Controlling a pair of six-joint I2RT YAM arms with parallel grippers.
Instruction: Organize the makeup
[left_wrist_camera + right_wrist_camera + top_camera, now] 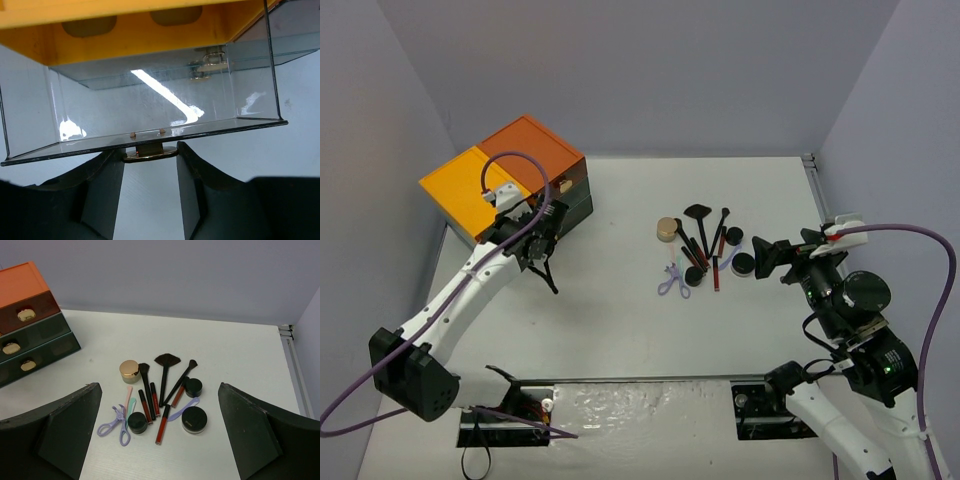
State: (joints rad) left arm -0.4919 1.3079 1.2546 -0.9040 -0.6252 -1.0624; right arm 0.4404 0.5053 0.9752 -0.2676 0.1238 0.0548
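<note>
Looks like we're on the drawer-opening step: left gripper (150, 167) pinches the gold knob (150, 152) of the clear drawer (150, 107) at upper left, makeup (701, 251) sits piled mid-right by the wide-open right gripper (763, 260), which next needs to grab a piece.

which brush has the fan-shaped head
The middle brush: its bristles fan out wide; the brush beside the jar and the slanted brush have narrow heads.

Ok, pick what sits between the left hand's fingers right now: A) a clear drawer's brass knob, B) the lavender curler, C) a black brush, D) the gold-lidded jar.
A: the left wrist view shows the brass knob of the clear drawer sitting right between the fingers of the left hand.
</note>
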